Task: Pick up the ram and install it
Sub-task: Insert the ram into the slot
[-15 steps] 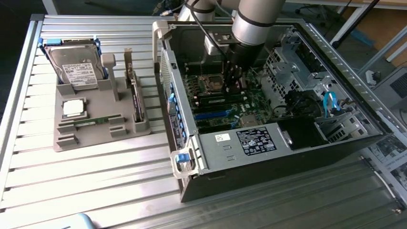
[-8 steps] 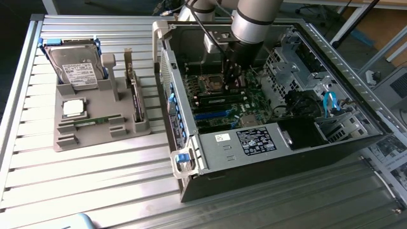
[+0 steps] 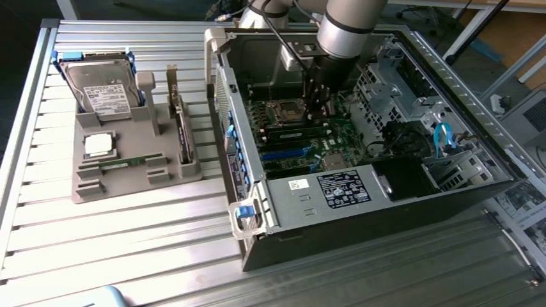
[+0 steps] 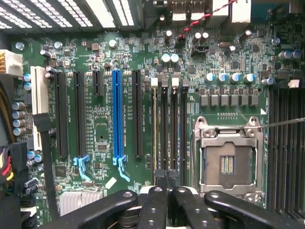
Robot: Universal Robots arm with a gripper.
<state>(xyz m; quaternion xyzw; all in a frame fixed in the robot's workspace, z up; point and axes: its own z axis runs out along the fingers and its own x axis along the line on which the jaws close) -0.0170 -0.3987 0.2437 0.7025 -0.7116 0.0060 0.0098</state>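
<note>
green ram (image 4: 154, 129) is lying in the grey parts tray; claw (image 4: 167, 193) is clenched just above the motherboard slots beside the empty cpu socket. risk judged: uneven pressing could leave one end unlatched or strain the board.

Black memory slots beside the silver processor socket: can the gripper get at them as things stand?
Probably yes. The gripper, shut, hangs right over the black memory slots beside the silver processor socket, and the open grey computer case leaves nothing between them.
</note>
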